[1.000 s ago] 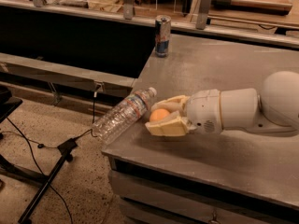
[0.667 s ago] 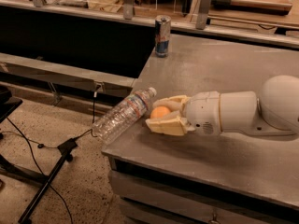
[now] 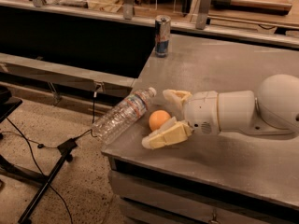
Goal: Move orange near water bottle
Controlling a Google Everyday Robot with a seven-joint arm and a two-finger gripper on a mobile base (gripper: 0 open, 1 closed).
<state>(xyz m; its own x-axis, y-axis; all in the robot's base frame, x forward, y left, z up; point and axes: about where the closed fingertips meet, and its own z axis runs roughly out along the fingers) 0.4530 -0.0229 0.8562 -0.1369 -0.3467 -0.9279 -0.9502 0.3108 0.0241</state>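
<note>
The orange [image 3: 159, 120] rests on the grey table [image 3: 219, 73] near its front left corner. The water bottle [image 3: 122, 115] lies on its side just left of the orange, its white cap pointing toward the table's middle and its base hanging over the table's left edge. My gripper [image 3: 159, 118] reaches in from the right with its cream fingers spread wide. One finger [image 3: 176, 96] is behind the orange and the other [image 3: 166, 135] is in front of it. The orange sits between them, free of both.
A blue-silver drink can [image 3: 162, 35] stands upright at the table's far left edge. The table's left edge drops to a speckled floor [image 3: 84, 185] with black cables and a stand. A dark counter with clutter runs along the back.
My gripper's fingers have opened and let go of the orange, which now sits on the table beside the bottle. The arm has stayed in place.
</note>
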